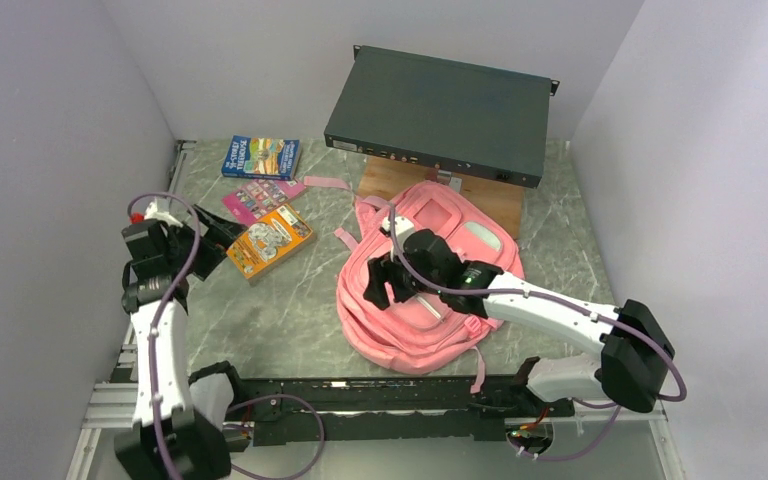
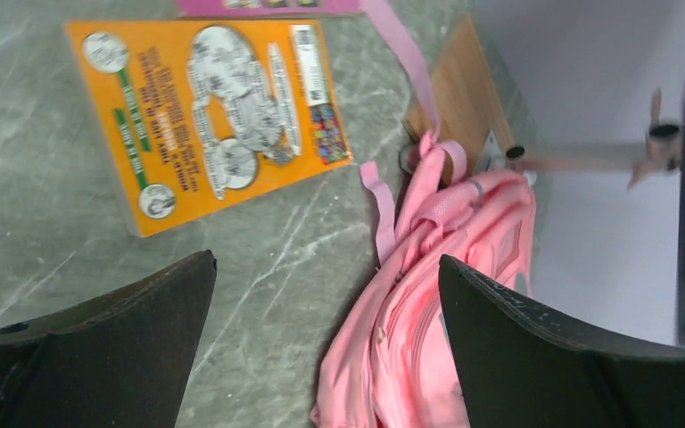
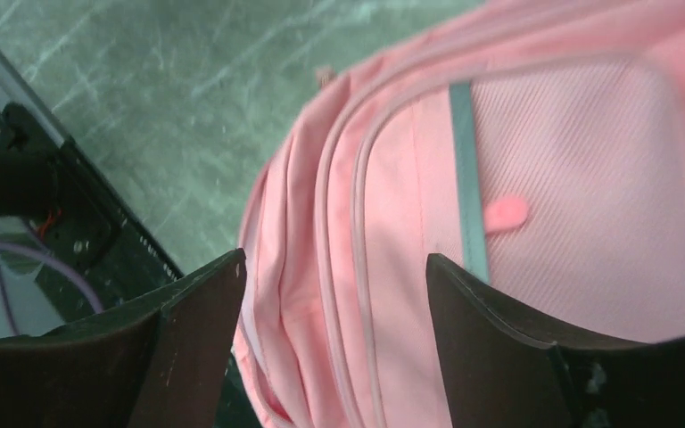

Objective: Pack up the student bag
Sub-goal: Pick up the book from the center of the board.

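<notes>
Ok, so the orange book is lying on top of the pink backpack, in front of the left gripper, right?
Not on the backpack. The orange book lies flat on the table, beside the student bag, in front of the left gripper. The left wrist view shows it.

Bright even light, soft shadows, overhead view sharp, wrist views slightly blurred

Left arm point(image 1: 155, 345), right arm point(image 1: 545, 303): I see same build on both, white link shells, black joint housings, black bases. Purple cable point(image 1: 682, 385) loops along each. Small red part atop left wrist. Black wedge-shaped fingers point(image 2: 544, 348), edges scuffed pale.
</notes>
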Available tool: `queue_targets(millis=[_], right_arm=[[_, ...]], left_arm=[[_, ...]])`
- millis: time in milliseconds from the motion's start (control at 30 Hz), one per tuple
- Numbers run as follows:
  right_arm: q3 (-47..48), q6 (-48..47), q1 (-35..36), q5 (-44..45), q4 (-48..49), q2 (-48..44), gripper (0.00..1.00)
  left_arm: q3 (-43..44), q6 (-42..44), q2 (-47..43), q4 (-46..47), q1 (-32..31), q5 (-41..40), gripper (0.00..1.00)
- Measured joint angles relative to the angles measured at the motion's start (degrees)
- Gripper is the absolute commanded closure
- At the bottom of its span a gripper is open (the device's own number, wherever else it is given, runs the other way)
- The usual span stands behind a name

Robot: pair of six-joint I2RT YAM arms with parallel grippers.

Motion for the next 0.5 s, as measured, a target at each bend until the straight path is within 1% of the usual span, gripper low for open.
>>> queue_targets(millis=[33, 67, 167, 233, 333, 500], right_arm=[[1.49, -0.94, 0.52, 1.64, -0.48, -0.09, 0.14], [3.08, -1.73, 0.74, 3.17, -1.01, -0.11, 0.12], [8.41, -3.85, 0.74, 7.08, -2.60, 0.68, 0.10], [12.15, -4.76, 0.74, 8.90, -2.58, 2.40, 0.10], [18.36, -5.11, 0.74, 11.50, -1.51, 8.02, 0.14], [30.32, -3.76, 1.03, 14.40, 0.11, 22.80, 0.29]], left_arm=[[-0.68, -1.11, 2.60, 0.98, 2.40, 1.66, 0.00], [-1.40, -2.16, 5.29, 1.79, 4.15, 2.89, 0.00], [-3.74, -4.87, 14.71, 4.52, 6.29, 4.04, 0.00], [-4.33, -5.35, 18.10, 4.09, 6.40, 3.28, 0.00], [-2.89, -4.28, 20.11, 3.21, 6.38, 0.26, 0.00], [-0.17, -1.84, 24.26, 5.25, 6.47, -1.70, 0.01]])
